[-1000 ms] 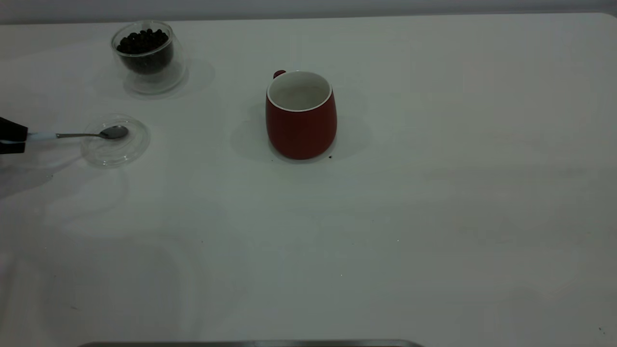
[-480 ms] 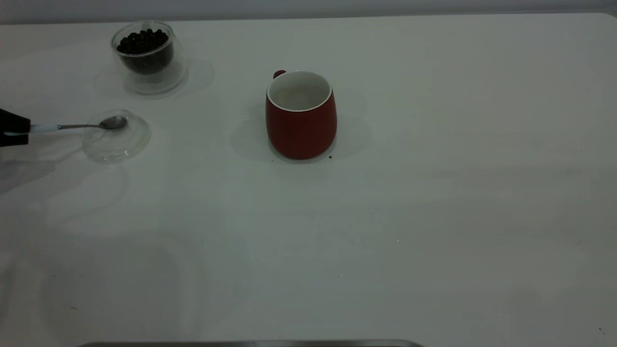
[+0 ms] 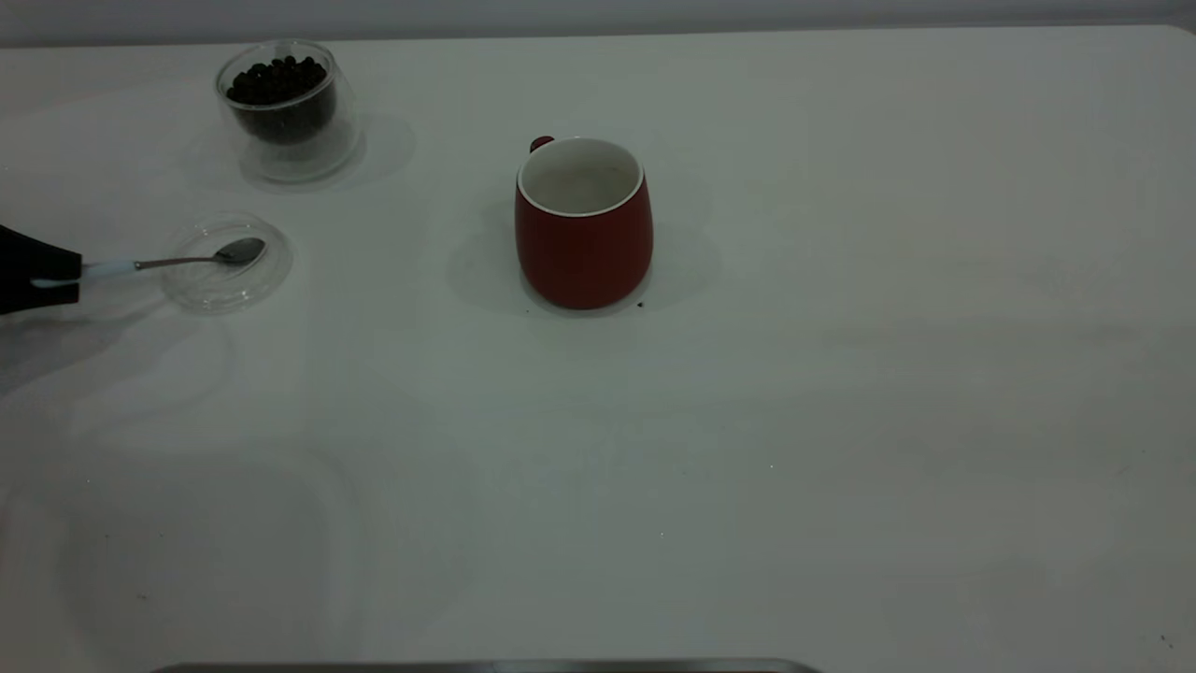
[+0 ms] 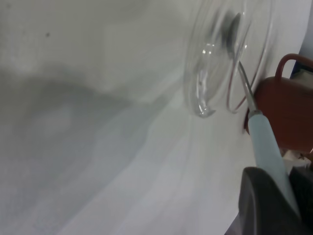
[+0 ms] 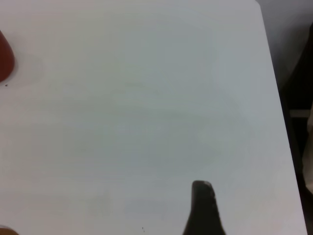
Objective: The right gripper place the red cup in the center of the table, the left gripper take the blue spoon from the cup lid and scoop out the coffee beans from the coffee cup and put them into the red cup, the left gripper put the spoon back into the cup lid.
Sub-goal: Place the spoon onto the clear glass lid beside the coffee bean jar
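Starting at the left edge of the exterior view, your left pincer (image 3: 42, 274) reached in over the white worktop (image 3: 747, 449), clamped on the pale blue handle of the blue spoon (image 3: 177, 261). The spoon's metal bowl sat over the clear cup lid (image 3: 224, 266), which lay flat on the worktop; from here you could not tell whether the bowl touched the glass.

The left wrist view gave you a closer look at what the exterior one also showed: the pale handle (image 4: 268, 147) running straight into the black pincer (image 4: 274, 205), and the thin neck passing over the lid's rim (image 4: 195, 93).

Behind the lid, near the far edge, stood the coffee cup (image 3: 290, 110), upright, with the coffee beans (image 3: 277, 80) heaped inside.

Further right, the red cup (image 3: 583, 224) stood upright near the middle of the worktop, its handle facing away from the exterior camera, well apart from the lid and the coffee cup.

Your right pincer (image 5: 204, 210) showed only in the right wrist view, as one dark fingertip above bare worktop, with a sliver of the red cup (image 5: 5, 58) at the frame's edge. I cannot tell how wide it stood.
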